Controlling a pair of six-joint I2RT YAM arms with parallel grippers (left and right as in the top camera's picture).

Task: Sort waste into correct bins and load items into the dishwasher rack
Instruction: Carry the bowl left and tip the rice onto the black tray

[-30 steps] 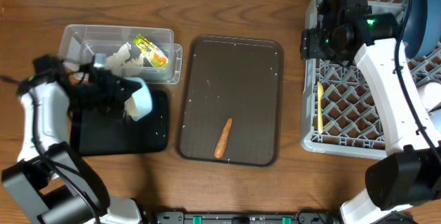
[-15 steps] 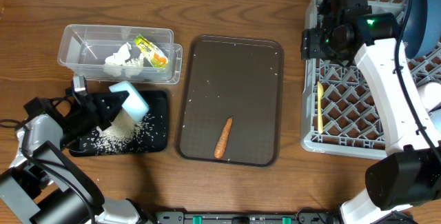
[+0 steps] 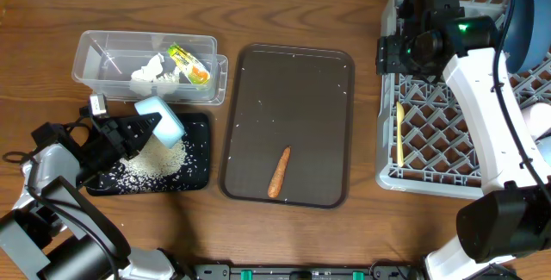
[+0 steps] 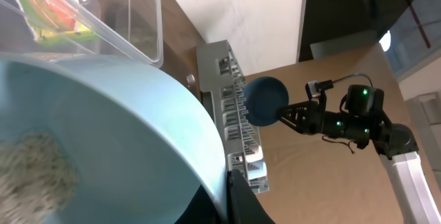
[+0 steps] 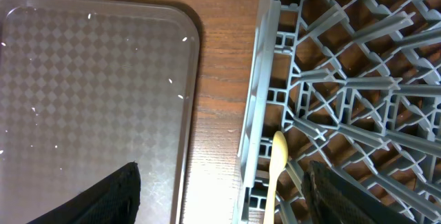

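My left gripper [image 3: 138, 131] is shut on the rim of the light-blue cup [image 3: 162, 121], held tipped over the black tray [image 3: 200, 175]. Loose white rice [image 3: 153, 163] lies heaped on that tray, and some shows inside the cup [image 4: 103, 134] in the left wrist view. The clear tub [image 3: 103, 56] holds crumpled tissue [image 3: 153, 70] and the yellow-green wrapper [image 3: 188, 63]. The orange carrot [image 3: 279, 172] lies on the brown serving tray [image 3: 293, 73]. My right gripper [image 3: 392, 54] is open and empty over the left edge of the grey rack [image 3: 430, 133], above the yellow spoon [image 5: 275, 162].
The dark-blue plate [image 3: 527, 30] stands in the rack's far right part. Something white [image 3: 541, 121] sits at the rack's right edge. Scattered rice grains dot the serving tray. Bare wooden table lies between the trays and the rack.
My left arm shifted slightly sideways over the black tray and tipped the cup; rice now lies on the tray. The right arm has not moved.
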